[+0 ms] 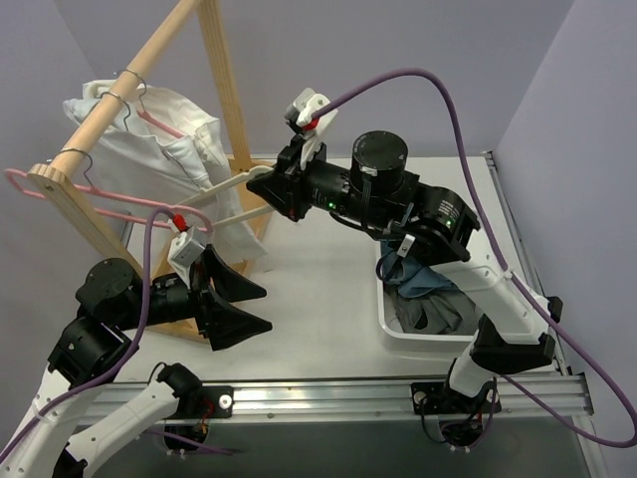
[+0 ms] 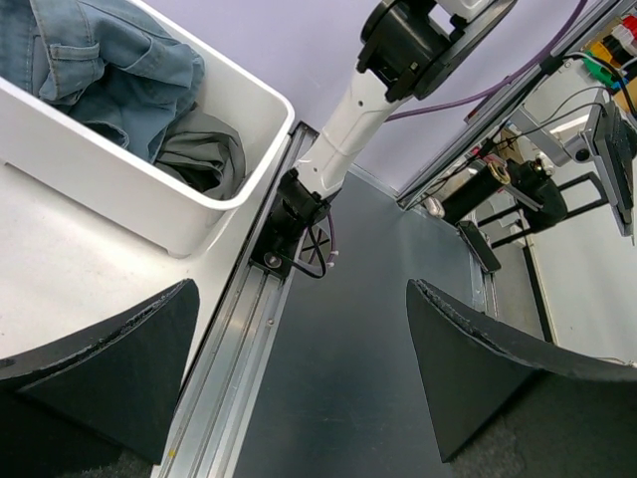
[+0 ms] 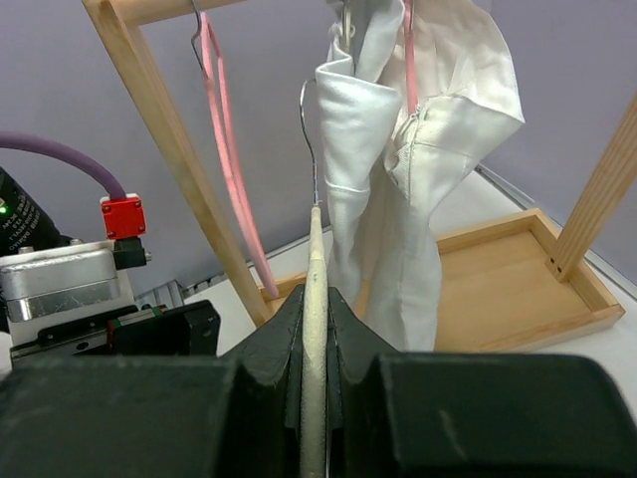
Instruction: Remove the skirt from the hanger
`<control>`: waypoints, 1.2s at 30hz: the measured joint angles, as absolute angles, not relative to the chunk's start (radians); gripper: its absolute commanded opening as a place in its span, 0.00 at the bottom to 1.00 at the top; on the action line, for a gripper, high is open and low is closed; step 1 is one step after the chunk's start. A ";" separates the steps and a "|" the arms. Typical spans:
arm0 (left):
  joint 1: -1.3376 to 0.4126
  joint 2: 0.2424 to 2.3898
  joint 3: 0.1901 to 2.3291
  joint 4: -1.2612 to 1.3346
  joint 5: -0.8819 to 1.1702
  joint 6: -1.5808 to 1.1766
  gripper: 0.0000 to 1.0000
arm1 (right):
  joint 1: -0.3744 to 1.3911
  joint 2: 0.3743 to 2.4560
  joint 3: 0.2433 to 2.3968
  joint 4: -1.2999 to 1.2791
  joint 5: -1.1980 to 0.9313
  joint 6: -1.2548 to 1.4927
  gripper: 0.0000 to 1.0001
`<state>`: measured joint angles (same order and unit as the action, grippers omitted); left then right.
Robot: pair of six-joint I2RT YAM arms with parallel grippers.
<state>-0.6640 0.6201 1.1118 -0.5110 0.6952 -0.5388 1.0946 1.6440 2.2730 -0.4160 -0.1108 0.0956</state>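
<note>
Black fingers of the right gripper point(image 3: 316, 299) fill the bottom of the right wrist view, pinched tight on the edge of a cream hanger point(image 3: 315, 249), whose silver wire hook point(image 3: 310, 139) rises up the middle of the frame. Just behind it, right of centre, a white shirt point(image 3: 398, 199) hangs in folds from the wooden rack point(image 3: 164, 139). At upper left, the pink hanger point(image 3: 227, 159) hangs bare from the same rack, beside its slanted post. In the left wrist view, the left gripper point(image 2: 299, 289) is spread wide with nothing between its fingers, high above the counter point(image 2: 60, 269). At upper left of that frame, the grey skirt point(image 2: 204, 154) lies crumpled in a white bin point(image 2: 149, 214), against a blue denim garment point(image 2: 100, 70). Any labels are too small to read.
</note>
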 measured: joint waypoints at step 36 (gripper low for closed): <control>-0.664 0.560 1.010 -0.483 0.709 -0.543 0.94 | 1.134 1.924 2.429 -0.044 -0.211 0.016 0.00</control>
<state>-0.6640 0.5598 1.0100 -0.4828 0.7094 -0.5434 1.1339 1.9244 2.4290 -0.0437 -0.2108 0.0158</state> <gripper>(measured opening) 0.940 0.028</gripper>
